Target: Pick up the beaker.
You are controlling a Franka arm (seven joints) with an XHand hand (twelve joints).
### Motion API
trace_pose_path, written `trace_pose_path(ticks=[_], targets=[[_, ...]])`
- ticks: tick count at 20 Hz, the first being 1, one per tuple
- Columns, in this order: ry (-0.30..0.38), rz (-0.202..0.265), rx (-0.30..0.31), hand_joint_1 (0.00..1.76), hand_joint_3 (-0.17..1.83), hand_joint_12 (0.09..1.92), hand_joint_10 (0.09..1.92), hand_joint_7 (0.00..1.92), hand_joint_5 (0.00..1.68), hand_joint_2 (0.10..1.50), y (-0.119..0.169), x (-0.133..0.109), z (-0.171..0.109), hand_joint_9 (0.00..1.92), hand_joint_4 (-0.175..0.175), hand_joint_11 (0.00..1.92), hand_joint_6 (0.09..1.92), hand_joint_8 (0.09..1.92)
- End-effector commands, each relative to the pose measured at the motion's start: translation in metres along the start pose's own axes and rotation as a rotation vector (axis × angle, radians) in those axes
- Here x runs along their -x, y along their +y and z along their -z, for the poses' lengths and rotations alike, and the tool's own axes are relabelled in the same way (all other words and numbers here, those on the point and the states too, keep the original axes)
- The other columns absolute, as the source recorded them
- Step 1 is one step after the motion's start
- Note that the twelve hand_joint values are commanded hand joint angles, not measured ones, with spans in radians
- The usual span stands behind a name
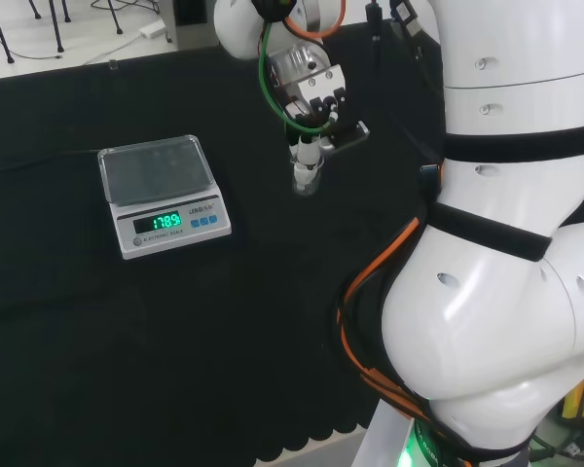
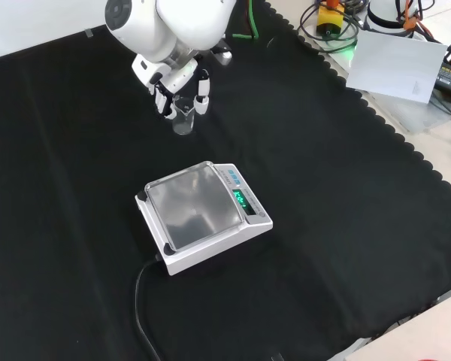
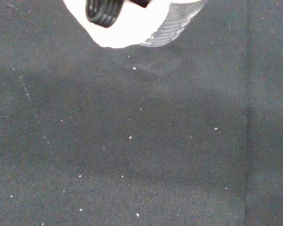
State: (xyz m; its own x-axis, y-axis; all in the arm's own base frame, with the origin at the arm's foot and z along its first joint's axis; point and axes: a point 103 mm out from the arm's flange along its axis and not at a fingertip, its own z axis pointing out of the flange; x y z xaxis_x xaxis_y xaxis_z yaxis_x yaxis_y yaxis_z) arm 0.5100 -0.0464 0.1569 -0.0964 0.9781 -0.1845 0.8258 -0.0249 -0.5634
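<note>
- Scale (image 2: 204, 216), left of the hand in the head view: it sits on the surface (image 2: 346, 226) with its display lit and its pan bare. In the front view it lies nearer the camera than the beaker, well apart from it. Risk: a wide swing of the arm toward that side after the lift could knock the pan or drag the cable (image 2: 144, 316). I judge this unlikely while the motion stays vertical.
- Beaker (image 2: 183, 119), centre of the head view: small, clear, upright, between the fingers of the hand (image 2: 179, 84). I cannot tell whether its base touches the cloth or hangs just above it. Risk: clear smooth walls give little purchase, so an uneven pinch could let it slide or tip out as the arm rises.
- Hand: fingers point down and are curled round the beaker's upper part, so I read it as grasping the beaker. Contact seems to sit near the rim; the wrist view shows the graduated wall just beside a white finger (image 3: 118, 28). Risk: a hold this high could let the beaker swing or rotate.
- White arm links (image 1: 506, 292), right of the head view: they stand clear of the beaker, so I see no hazard there.
</note>
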Motion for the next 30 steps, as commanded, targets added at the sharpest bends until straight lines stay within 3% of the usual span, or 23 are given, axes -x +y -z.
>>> trace_pose_path(ticks=[1, 3, 6, 22, 30], targets=[[-0.058, 0.047, -0.013, 1.09, 0.1, 1.24, 1.01, 0.9, 0.83, 1.14, -0.018, 0.0, 0.035, 1.01, -0.117, 0.72, 1.25, 1.02], [-0.072, 0.055, -0.015, 1.18, 0.05, 1.24, 1.02, 0.87, 0.81, 1.16, -0.023, -0.001, 0.043, 1.01, -0.155, 0.73, 1.25, 1.17], [-0.086, 0.065, -0.009, 1.22, 0.02, 1.24, 1.03, 0.85, 0.81, 1.18, -0.031, -0.001, 0.053, 1.01, -0.174, 0.73, 1.25, 1.24], [-0.176, 0.105, 0.04, 1.22, 0.01, 1.23, 1.03, 0.86, 0.81, 1.18, -0.076, -0.002, 0.111, 1.02, -0.175, 0.75, 1.24, 1.24], [-0.194, 0.168, -0.023, 1.22, 0.01, 1.23, 1.03, 0.85, 0.81, 1.19, -0.077, -0.012, 0.12, 1.02, -0.175, 0.75, 1.25, 1.25]])
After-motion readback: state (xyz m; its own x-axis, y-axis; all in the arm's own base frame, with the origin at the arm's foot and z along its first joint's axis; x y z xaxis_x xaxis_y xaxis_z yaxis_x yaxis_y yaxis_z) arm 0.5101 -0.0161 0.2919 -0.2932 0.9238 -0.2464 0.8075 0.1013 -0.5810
